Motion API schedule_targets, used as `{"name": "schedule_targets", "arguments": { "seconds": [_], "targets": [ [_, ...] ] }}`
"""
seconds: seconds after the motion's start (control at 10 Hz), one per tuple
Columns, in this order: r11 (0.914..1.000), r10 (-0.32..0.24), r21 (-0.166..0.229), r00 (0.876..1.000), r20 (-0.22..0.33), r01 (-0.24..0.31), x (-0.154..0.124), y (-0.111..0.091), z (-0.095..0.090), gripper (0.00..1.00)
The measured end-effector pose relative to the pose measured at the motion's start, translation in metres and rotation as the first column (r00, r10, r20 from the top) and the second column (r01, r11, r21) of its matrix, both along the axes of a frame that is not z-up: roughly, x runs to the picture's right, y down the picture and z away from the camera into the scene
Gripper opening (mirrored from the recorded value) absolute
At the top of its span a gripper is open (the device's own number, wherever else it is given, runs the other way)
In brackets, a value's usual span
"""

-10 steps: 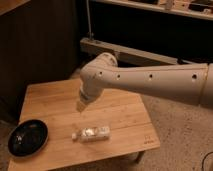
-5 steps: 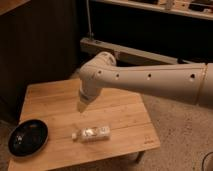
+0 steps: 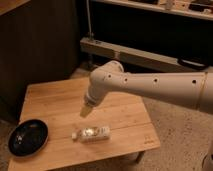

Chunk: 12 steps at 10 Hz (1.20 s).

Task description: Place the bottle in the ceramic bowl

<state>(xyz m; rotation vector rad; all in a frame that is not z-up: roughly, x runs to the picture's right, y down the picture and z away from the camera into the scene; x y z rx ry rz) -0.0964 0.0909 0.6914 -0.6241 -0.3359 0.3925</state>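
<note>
The bottle [image 3: 91, 133] lies on its side on the wooden table [image 3: 55, 97], near the front, its cap pointing left. The ceramic bowl [image 3: 28, 137], dark and glossy, sits at the table's front left corner, empty. My gripper [image 3: 86, 111] hangs from the white arm [image 3: 150, 87] well above the bottle, not touching it. Nothing shows in the gripper.
The table's front edge [image 3: 100, 152] lies close below the bottle. A dark cabinet wall [image 3: 35, 40] stands behind the table. A metal shelf rail [image 3: 130, 55] runs at the back right. Speckled floor [image 3: 180, 140] lies to the right.
</note>
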Motion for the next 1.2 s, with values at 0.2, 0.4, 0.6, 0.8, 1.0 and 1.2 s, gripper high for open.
{"name": "schedule_targets", "arguments": {
  "seconds": [0.2,0.4,0.6,0.8,1.0,1.2],
  "targets": [
    [0.9988,-0.050,0.009,0.994,0.098,0.049,-0.002,0.028,-0.001,0.65],
    [0.9942,-0.106,0.031,0.979,0.171,0.102,-0.008,0.045,-0.010,0.65],
    [0.9895,-0.144,0.041,0.969,0.200,0.138,-0.006,0.067,-0.008,0.65],
    [0.9839,-0.178,0.044,0.967,0.183,0.173,-0.005,0.092,0.002,0.65],
    [0.9810,-0.194,0.045,0.967,0.165,0.189,-0.002,0.105,0.008,0.65],
    [0.9783,-0.206,0.046,0.969,0.138,0.202,0.003,0.115,0.016,0.65]
  ]
}}
